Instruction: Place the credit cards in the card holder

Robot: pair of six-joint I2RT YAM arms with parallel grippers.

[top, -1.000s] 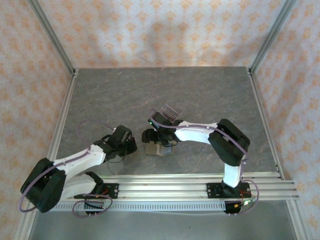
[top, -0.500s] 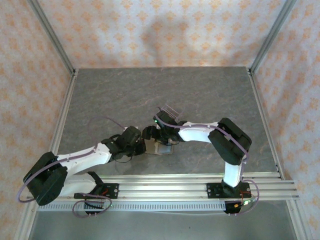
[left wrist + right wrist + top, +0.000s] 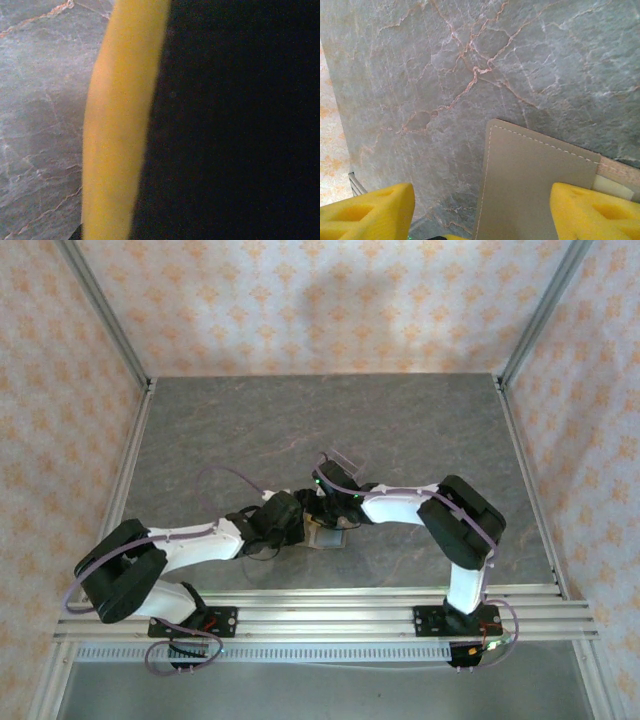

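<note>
- One card holder [image 3: 535, 185], tan with a stitched edge, lies flat on the table [image 3: 445, 75] directly under the right gripper [image 3: 482, 202]. It sits in the gap between the two yellow fingers [image 3: 370, 212], closer to the finger at the right of the wrist view, whose tip overlaps it.
- That right gripper stands wide open and has hold of nothing. Whether its fingers touch the holder cannot be told.
- From above, the card holder [image 3: 330, 538] shows just on the near side of the right gripper [image 3: 322, 512]. It is also just beside the left gripper [image 3: 298, 524], which points toward it.
- The left gripper is closed. Its wrist view gives one blurred yellow finger [image 3: 117, 125] against a dark mass, and whether it grips anything cannot be told.
- A clear stand [image 3: 341, 458] sits on the far side of the right gripper, close to its wrist. Its contents are too small to make out.
- A second ago the left gripper was only a little apart from the holder, with a narrow strip of bare table between them. The left arm has since reached in, and its gripper is now just beside the holder.
- The right gripper has stayed over the holder, about as wide open as before, and the holder has not shifted.
</note>
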